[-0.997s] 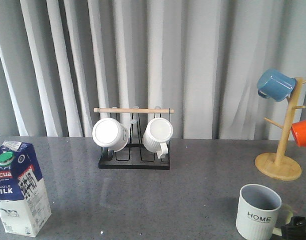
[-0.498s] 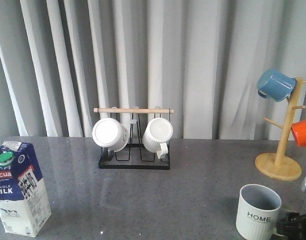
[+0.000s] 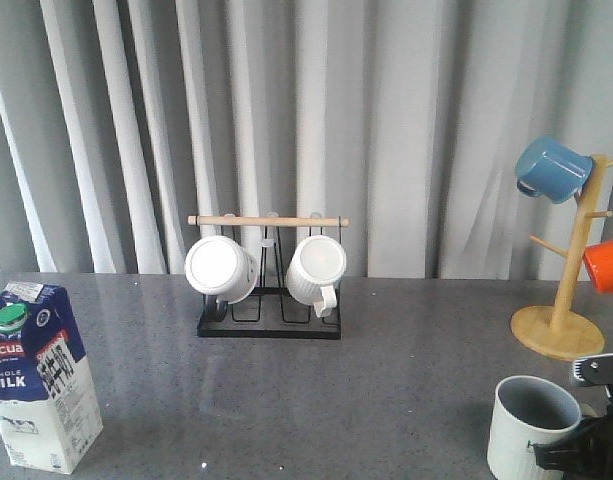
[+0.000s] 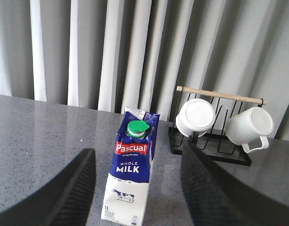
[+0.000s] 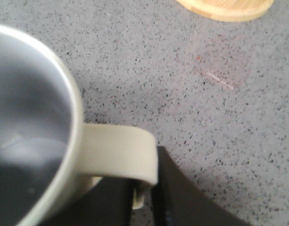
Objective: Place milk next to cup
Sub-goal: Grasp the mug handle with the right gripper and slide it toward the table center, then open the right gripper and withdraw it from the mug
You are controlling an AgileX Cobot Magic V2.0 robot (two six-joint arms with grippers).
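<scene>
The milk (image 3: 46, 378), a blue-and-white carton with a green cap, stands upright at the table's front left. In the left wrist view the milk (image 4: 132, 174) stands ahead of my left gripper (image 4: 138, 155), seen between its two wide-apart dark fingers (image 4: 64, 193); the gripper is open and empty. The cup (image 3: 531, 425), a pale grey ribbed mug, is at the front right; its lettering is hidden. My right gripper (image 3: 578, 452) is at the cup's right side. In the right wrist view the right gripper (image 5: 144, 205) is shut on the cup's cream handle (image 5: 118, 153).
A black wire rack (image 3: 270, 325) with a wooden bar holds two white mugs (image 3: 316, 268) at the back centre. A wooden mug tree (image 3: 558, 330) with a blue mug (image 3: 551, 168) and an orange mug (image 3: 606, 265) stands at the right, just behind the cup.
The right gripper has come up at the cup's handle and closed on it. The cup has shifted a little to the right and toward the camera. The milk has not moved.
</scene>
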